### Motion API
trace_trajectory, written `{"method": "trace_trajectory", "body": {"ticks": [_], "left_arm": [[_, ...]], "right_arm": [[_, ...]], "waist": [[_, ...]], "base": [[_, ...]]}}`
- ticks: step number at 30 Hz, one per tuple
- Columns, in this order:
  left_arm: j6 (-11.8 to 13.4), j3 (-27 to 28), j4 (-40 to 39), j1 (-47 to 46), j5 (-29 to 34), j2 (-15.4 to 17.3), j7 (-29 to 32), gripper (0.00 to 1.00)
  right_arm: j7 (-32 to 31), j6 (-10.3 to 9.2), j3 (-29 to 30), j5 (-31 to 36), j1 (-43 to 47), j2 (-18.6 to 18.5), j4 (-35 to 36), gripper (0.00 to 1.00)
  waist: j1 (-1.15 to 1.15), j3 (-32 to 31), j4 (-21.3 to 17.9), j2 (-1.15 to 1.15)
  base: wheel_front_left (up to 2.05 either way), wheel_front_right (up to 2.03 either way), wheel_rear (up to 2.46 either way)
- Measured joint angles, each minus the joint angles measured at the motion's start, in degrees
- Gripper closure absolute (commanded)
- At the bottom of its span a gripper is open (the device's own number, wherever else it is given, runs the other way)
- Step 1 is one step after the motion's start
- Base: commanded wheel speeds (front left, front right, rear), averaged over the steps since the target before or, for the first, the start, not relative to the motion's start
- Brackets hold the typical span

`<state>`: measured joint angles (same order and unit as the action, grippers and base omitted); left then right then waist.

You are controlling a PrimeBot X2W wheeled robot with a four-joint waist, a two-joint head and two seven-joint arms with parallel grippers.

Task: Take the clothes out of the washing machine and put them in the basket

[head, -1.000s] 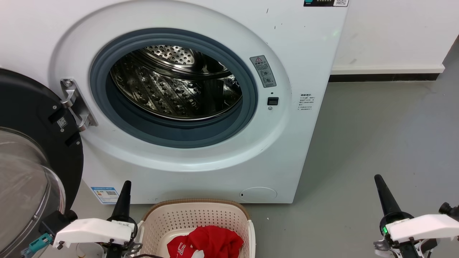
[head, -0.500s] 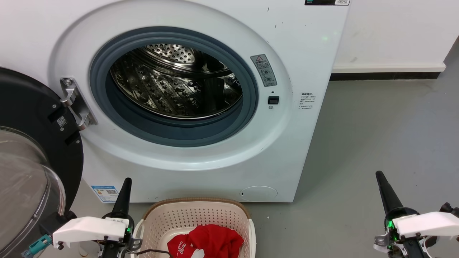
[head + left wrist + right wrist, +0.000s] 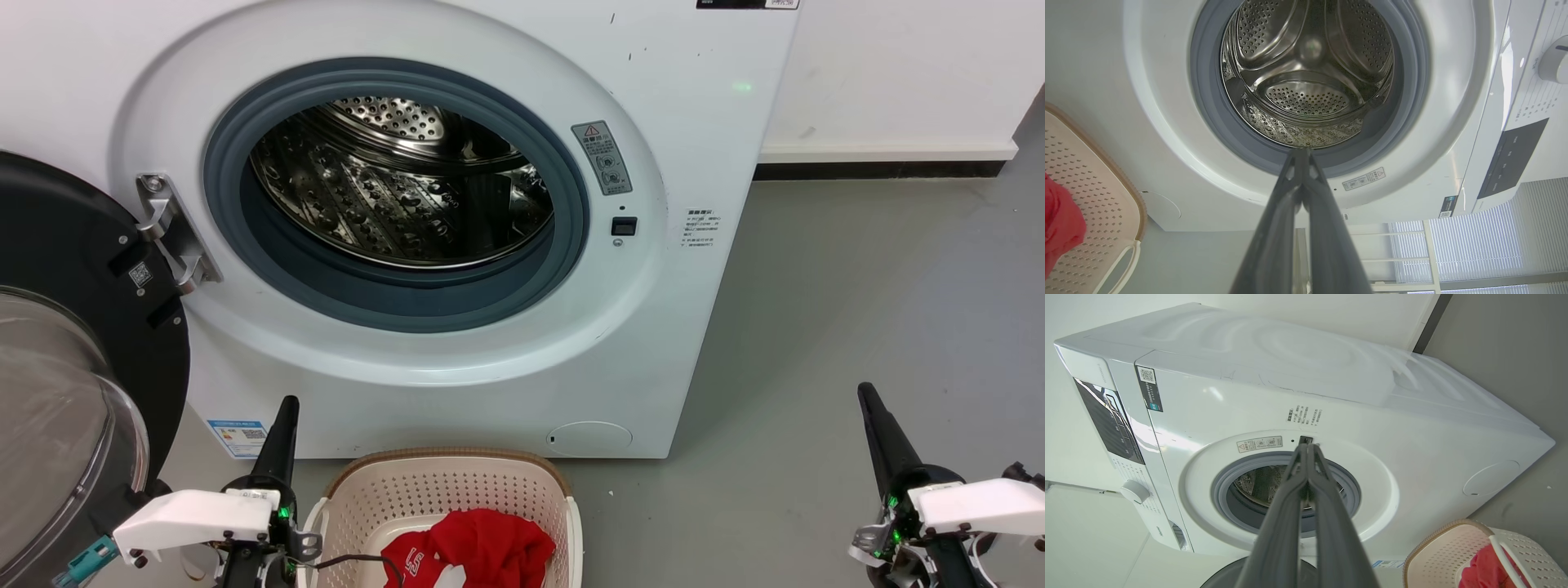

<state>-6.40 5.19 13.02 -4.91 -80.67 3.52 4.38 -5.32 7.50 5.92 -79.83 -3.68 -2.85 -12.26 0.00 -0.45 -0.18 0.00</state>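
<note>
The clothes (image 3: 482,551) lie in the basket (image 3: 445,490), which sits just before the washing machine (image 3: 490,392). Our left gripper (image 3: 286,407) hangs beside the basket's left rim, fingers pressed together and holding nothing. Our right gripper (image 3: 867,397), closed the same way, stands well apart over the grey floor (image 3: 857,286), which runs right of the machine to the wall. The drum (image 3: 392,204) mouth is open, and the door (image 3: 65,237) is swung wide at our left.
</note>
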Motion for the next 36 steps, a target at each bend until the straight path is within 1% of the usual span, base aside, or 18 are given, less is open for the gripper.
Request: {"method": "trace_trajectory", "body": {"ticks": [26, 36], "left_arm": [[-1.0, 1.3, 1.1, -1.1, -11.6, -0.6, 2.1, 1.00], [-1.0, 1.3, 1.1, -1.2, -11.7, -0.6, 2.2, 1.00]], "right_arm": [[-1.2, 0.00, 0.6, -12.5, -2.1, 0.0, -1.8, 1.00], [-1.2, 0.00, 0.6, -12.5, -2.2, 0.0, -1.8, 1.00]], "waist": [[0.00, 0.6, 0.2, 0.00], [0.00, 0.6, 0.2, 0.00]], "base": [[0.00, 0.00, 0.00], [0.00, 0.00, 0.00]]}}
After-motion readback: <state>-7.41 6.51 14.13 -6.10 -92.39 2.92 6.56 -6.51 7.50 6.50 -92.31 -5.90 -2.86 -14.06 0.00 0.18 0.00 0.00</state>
